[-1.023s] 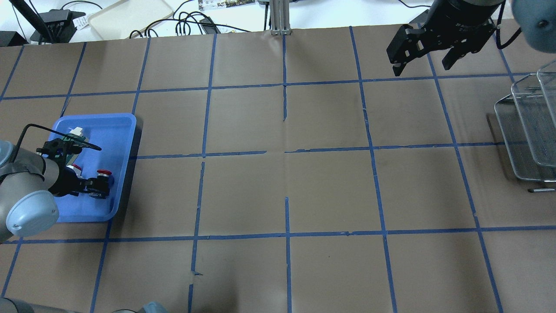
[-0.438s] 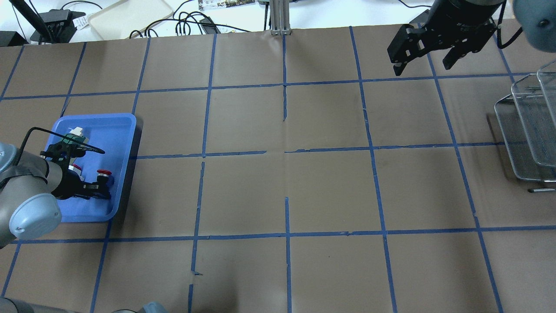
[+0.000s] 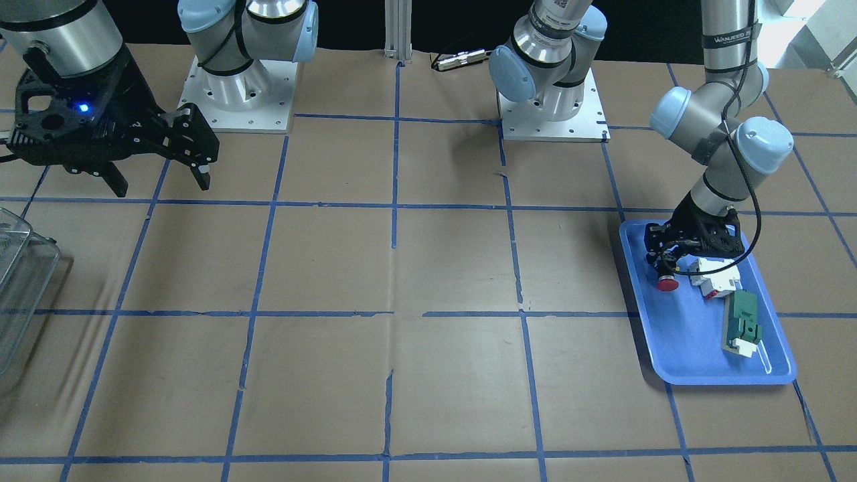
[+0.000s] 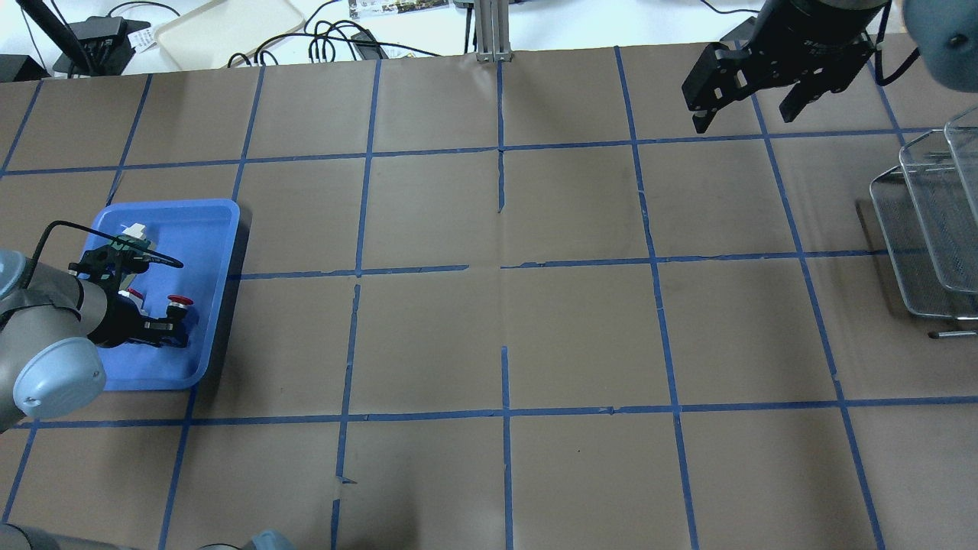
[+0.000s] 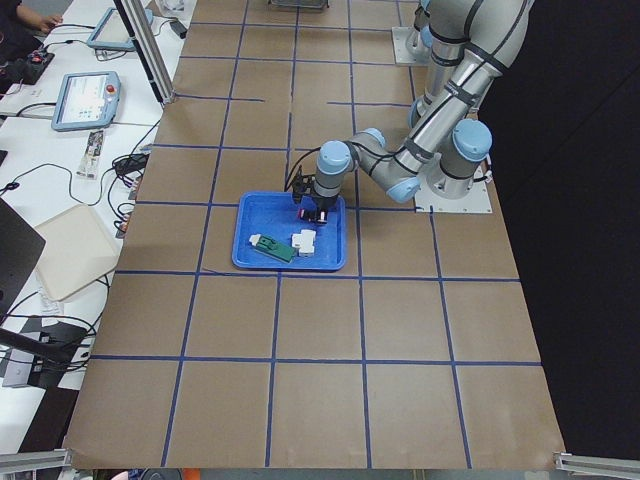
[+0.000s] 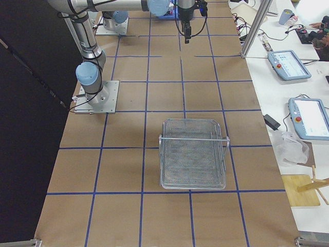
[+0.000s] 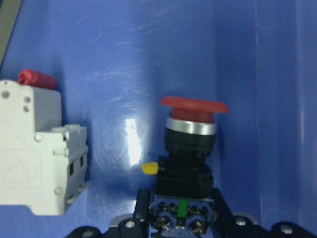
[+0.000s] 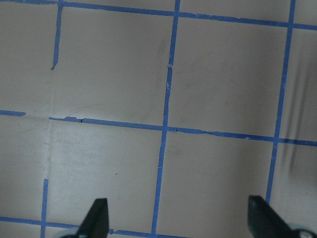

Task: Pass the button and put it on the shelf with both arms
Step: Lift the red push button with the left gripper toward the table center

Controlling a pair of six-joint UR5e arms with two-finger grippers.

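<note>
The button [image 7: 190, 134], with a red cap and black body, lies in the blue tray [image 4: 210, 229] at the table's left. My left gripper [image 4: 170, 327] is low in the tray and shut on the button's rear block. In the left wrist view the fingers [image 7: 141, 201] press its sides. The front view shows the gripper [image 3: 663, 258] over the button [image 3: 667, 284]. My right gripper [image 4: 741, 121] is open and empty, high above the far right of the table; it also shows in the right wrist view [image 8: 179, 218].
A white-and-red block [image 3: 715, 280] and a green-and-white flat part [image 3: 743, 325] lie in the same tray beside the button. A wire-mesh shelf rack [image 4: 928, 237] stands at the right edge of the table. Brown paper with blue tape lines covers the table.
My left gripper's fingers have narrowed around the button, and the wrist has shifted slightly, with the red cap moving a little with it. The right gripper has barely moved.
</note>
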